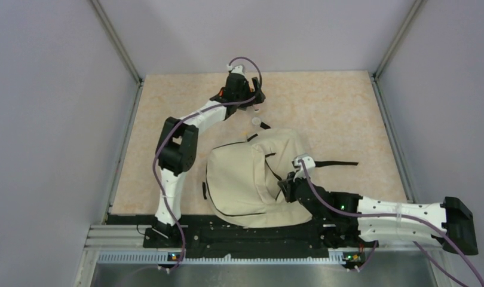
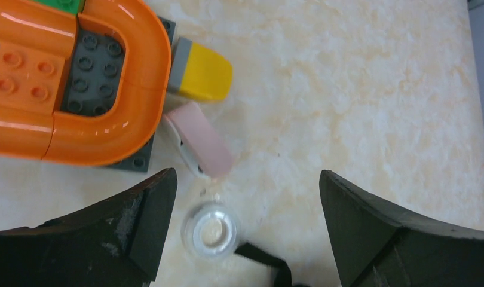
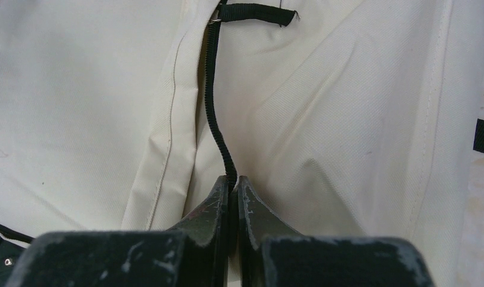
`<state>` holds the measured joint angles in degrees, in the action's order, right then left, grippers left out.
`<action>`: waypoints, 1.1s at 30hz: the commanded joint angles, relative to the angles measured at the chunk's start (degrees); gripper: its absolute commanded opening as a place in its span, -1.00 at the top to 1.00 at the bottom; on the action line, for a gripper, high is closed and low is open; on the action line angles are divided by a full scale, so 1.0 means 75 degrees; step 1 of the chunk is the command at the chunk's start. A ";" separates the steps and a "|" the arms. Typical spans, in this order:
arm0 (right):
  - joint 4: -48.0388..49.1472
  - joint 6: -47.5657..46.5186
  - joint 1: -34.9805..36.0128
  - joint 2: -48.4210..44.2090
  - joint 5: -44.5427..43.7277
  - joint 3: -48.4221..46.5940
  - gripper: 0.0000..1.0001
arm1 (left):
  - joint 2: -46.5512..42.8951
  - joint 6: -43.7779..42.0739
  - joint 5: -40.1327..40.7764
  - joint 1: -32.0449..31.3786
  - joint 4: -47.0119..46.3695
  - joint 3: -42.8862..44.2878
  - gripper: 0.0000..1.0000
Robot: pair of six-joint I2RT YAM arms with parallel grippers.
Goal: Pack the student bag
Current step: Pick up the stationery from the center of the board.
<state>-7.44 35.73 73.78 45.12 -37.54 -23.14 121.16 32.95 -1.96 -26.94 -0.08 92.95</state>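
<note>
Left gripper [image 2: 245,197] spread wide above the table, holding nothing. Clear tape ring [image 2: 211,231] lies between its fingers. Pink eraser [image 2: 199,140] and orange brick track [image 2: 108,78] lie just ahead. Right gripper [image 3: 232,181] pinched tight on the student bag [image 3: 78,89] at its black zipper [image 3: 211,101]. Cream fabric spreads ahead of it.
</note>
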 commanded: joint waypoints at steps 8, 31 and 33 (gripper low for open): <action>0.0110 -0.0457 0.0071 -0.0066 -0.0054 0.0037 1.00 | 0.2880 0.0083 0.0738 0.0170 0.1816 0.4227 -0.78; 0.0570 -0.0516 0.0075 0.0069 0.0241 0.0181 1.00 | 0.2100 -0.0024 0.1111 0.0036 0.1645 0.2540 -0.02; 0.0560 -0.0469 0.0073 0.0073 0.0236 0.0193 1.00 | 0.1853 0.0003 0.1257 0.0021 0.1332 0.2156 0.16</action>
<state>-3.97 32.01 73.87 45.76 -36.64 -22.04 140.05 33.98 5.56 -26.74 10.00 113.45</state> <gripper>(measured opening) 0.022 0.490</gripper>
